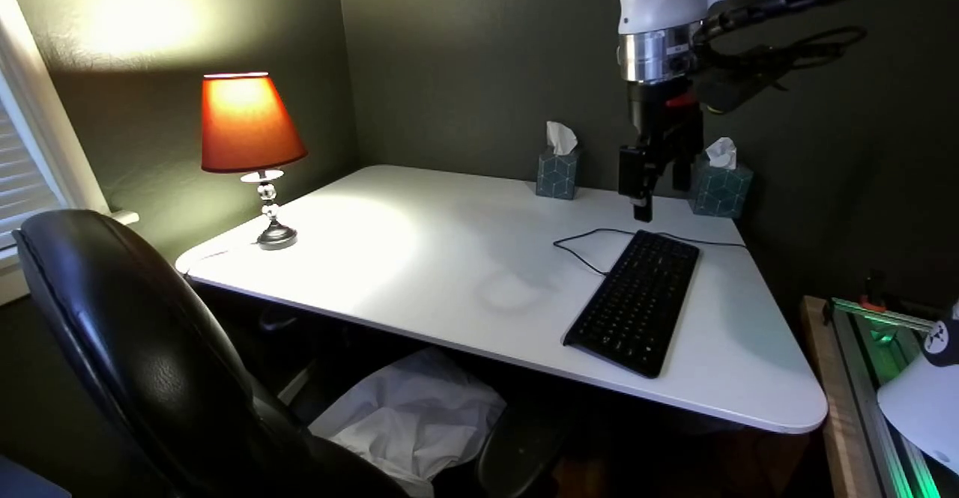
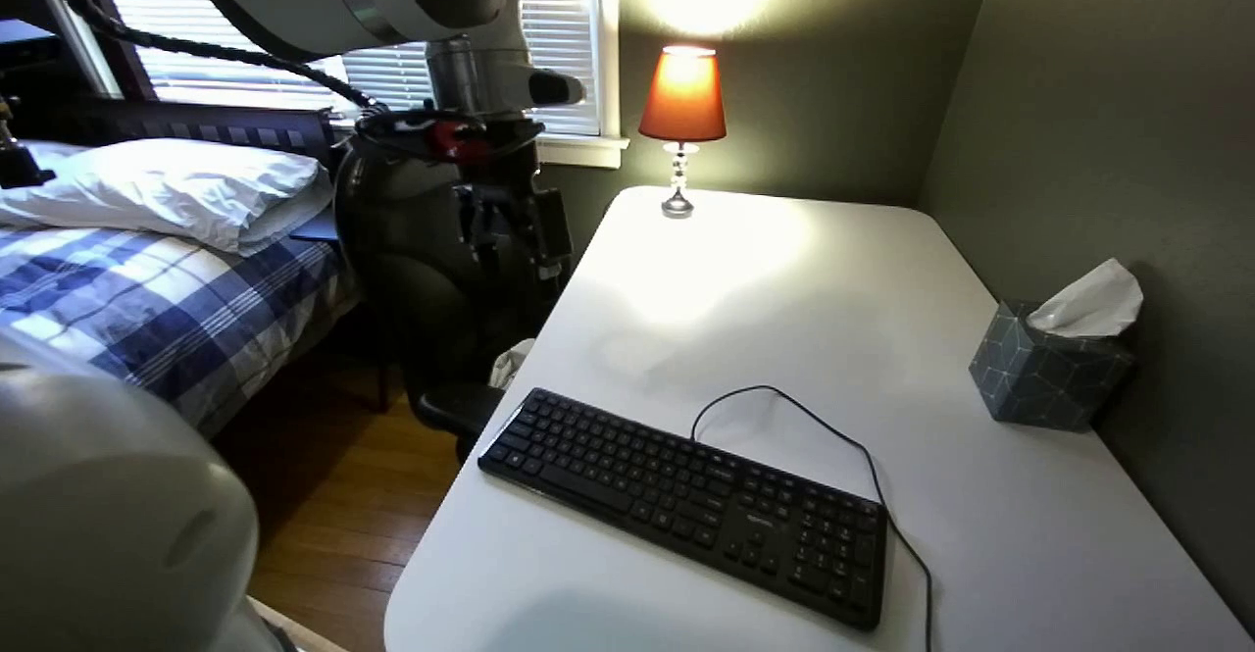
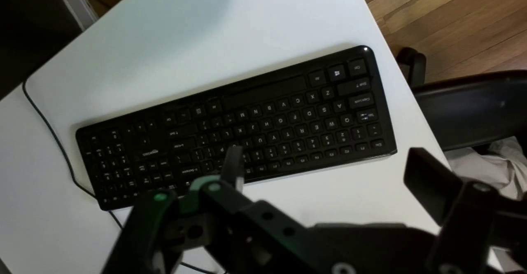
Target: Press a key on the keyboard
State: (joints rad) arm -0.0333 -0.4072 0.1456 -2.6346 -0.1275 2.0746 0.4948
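The black keyboard [image 1: 637, 299] lies flat on the white table and also shows in an exterior view [image 2: 686, 505]. Its thin black cable [image 2: 833, 426] loops over the tabletop behind it. In the wrist view the whole keyboard [image 3: 234, 117] shows, with its letters upside down. My gripper [image 1: 662, 195] hangs in the air above the table, pointing down; it also shows in an exterior view [image 2: 518, 262]. In the wrist view the gripper [image 3: 325, 154] is open and empty, its fingers wide apart. One finger overlaps the keyboard's upper-row keys in that view. No contact with the keyboard shows.
The white table [image 1: 449, 236] bears a red lamp [image 1: 247, 123] and two tissue boxes [image 1: 557, 176] [image 1: 721, 189] along the wall. A black office chair [image 1: 135, 348] stands at the table's edge. A bed [image 2: 196, 289] stands beyond the chair.
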